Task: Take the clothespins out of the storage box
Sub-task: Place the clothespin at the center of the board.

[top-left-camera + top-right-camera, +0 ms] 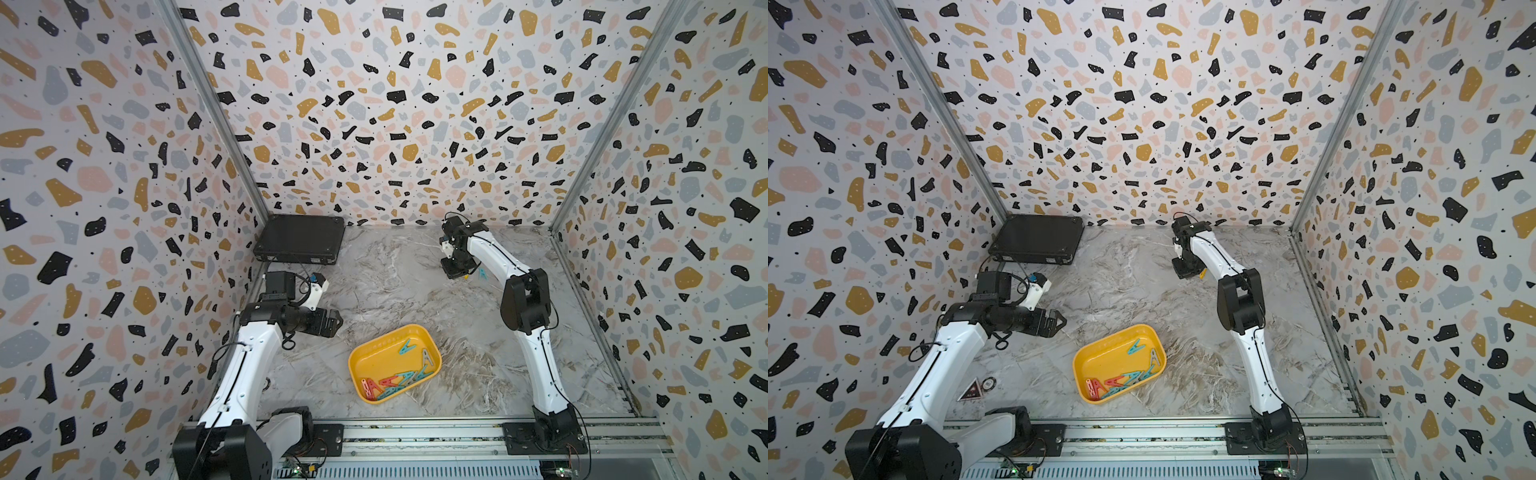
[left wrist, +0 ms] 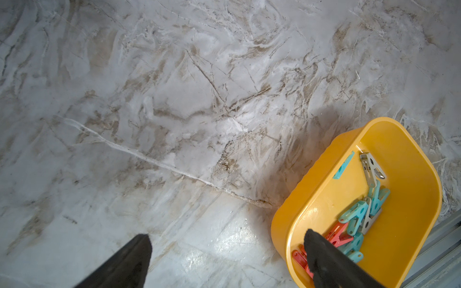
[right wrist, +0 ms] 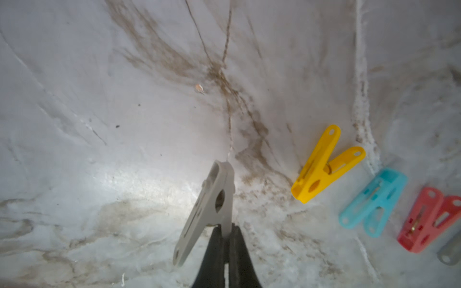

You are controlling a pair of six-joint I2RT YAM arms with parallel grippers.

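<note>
Right fingers (image 3: 214, 249) pinch a grey clothespin (image 3: 209, 207) at their tips. Left fingers (image 2: 129, 261) spread wide, storage box (image 2: 284, 224) nearby.

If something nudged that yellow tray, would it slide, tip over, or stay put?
The storage box would probably slide easily: it looks like thin, glossy plastic on a smooth marble-pattern table. Tipping seems unlikely, since it is low and wide. The clothespins lie mostly along one side, so it may swivel when pushed.

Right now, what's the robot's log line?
right gripper: shut on grey clothespin | left gripper: open, empty | storage box: clothespins inside | yellow clothespin: on table
</note>
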